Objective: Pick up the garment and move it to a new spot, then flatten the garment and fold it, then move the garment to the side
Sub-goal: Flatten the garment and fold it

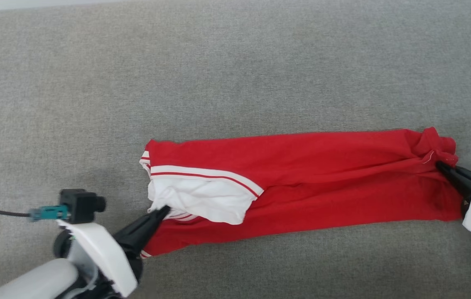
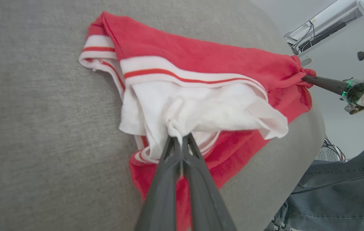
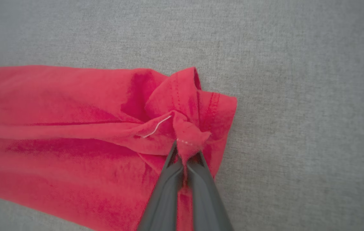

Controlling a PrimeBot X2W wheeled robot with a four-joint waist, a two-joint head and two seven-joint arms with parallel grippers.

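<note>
Garment (image 1: 322,178) lengthwise left-right, sleeve in clamped left end effector (image 1: 164,210), hem in clamped right end effector (image 1: 440,165).

Bright, even, diffuse light falls on the grey cloth surface (image 1: 235,62); a thin soft shadow runs along the near edge of the garment (image 1: 322,174). The left wrist view bows the surface's far edge, and both wrist views turn soft close to the lens
</note>
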